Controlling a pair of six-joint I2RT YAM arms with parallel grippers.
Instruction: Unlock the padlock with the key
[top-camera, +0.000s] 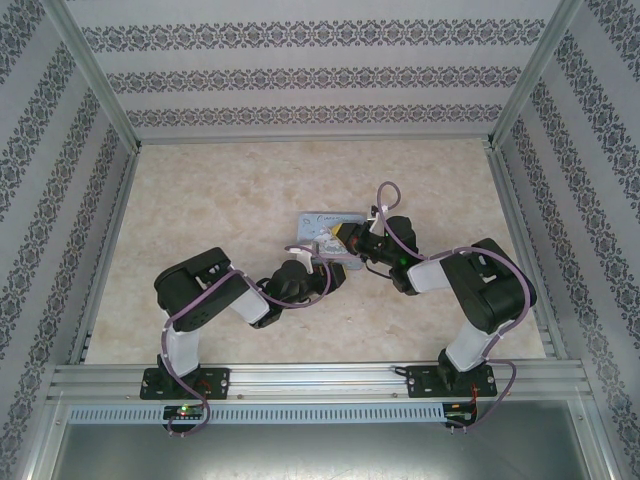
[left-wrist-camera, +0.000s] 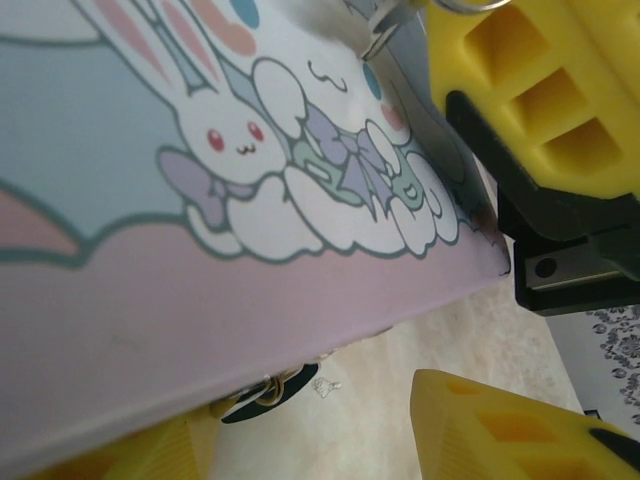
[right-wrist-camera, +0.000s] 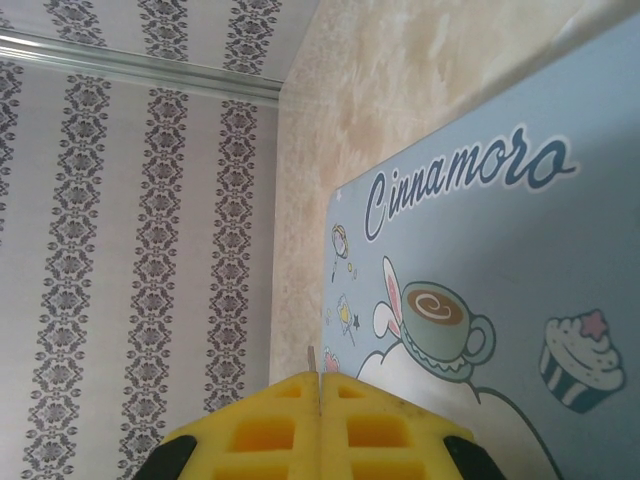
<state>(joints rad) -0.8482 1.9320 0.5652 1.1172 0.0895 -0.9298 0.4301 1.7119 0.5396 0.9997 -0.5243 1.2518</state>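
Clearly the pale-blue cartoon tin is the hub of things. It lies on the marbled table, and both arms reach in to it from the near side.

The right gripper hangs over the tin, its yellow pads pressed fully together. Pinched in the seam between them is a thin grey metal sliver, the key. Its tip pokes out just past the pads, over the middle of the tin's lid. In the left wrist view one of that gripper's yellow fingers stands over the tin's lid. A small silvery tip shows just beside it, in front of the printed character's face.

The left gripper sits at the tin's near edge, low down by the side wall. Its jaws stand about half apart. One yellow finger lies right under the tin's pink-printed wall. The other is off the tin, with bare table between it and the wall. Whether the first finger touches the tin I cannot tell, and nothing is gripped between the two.

The padlock seems to be the small dark piece with a silvery loop tucked under the tin's lower edge, between the left fingers. It is too blurred to tell its colour. The key is well apart from it, up over the middle of the tin's lid.
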